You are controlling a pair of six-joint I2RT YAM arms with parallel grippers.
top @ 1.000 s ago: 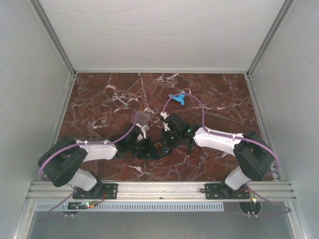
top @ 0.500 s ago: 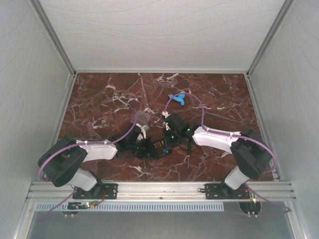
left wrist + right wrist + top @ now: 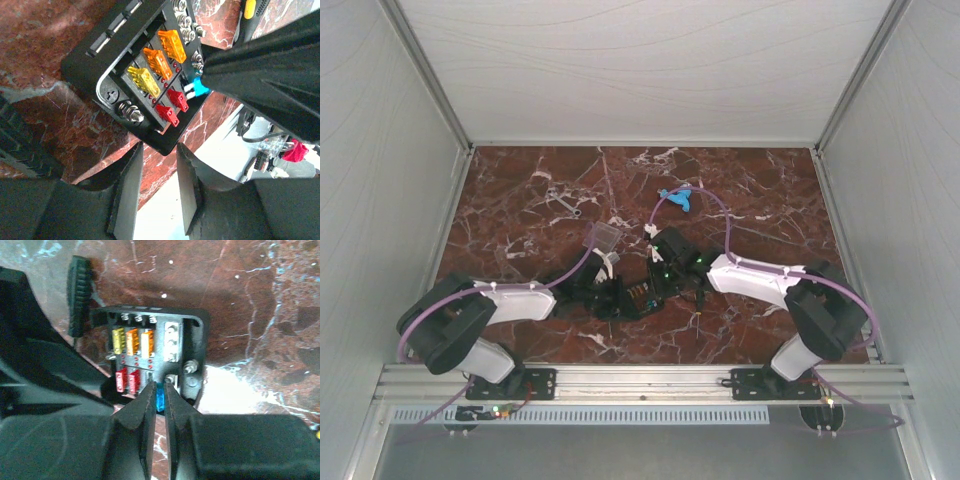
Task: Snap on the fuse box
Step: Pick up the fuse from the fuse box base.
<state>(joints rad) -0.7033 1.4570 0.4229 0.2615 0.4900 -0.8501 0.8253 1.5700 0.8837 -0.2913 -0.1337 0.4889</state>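
Note:
The fuse box [image 3: 636, 294] is a black tray lying open on the table between the two grippers. It shows in the left wrist view [image 3: 107, 65] with yellow, orange and red fuses in rows, and in the right wrist view [image 3: 192, 335]. My right gripper [image 3: 160, 387] is shut on a small blue fuse [image 3: 160, 401] at the tray's near row; the blue fuse also shows in the left wrist view [image 3: 201, 88]. My left gripper [image 3: 157, 152] is open, its fingertips either side of the tray's corner. The clear lid [image 3: 605, 237] lies apart, behind the left gripper.
A blue plastic piece [image 3: 675, 198] and a small wrench [image 3: 565, 204] lie farther back. A black ribbed screwdriver handle [image 3: 79, 295] lies beside the tray, and a yellow and black handle [image 3: 248, 10] shows past it. White walls enclose the table.
The right gripper has moved slightly down and the fuse box has stayed where it was; the left arm has barely moved.

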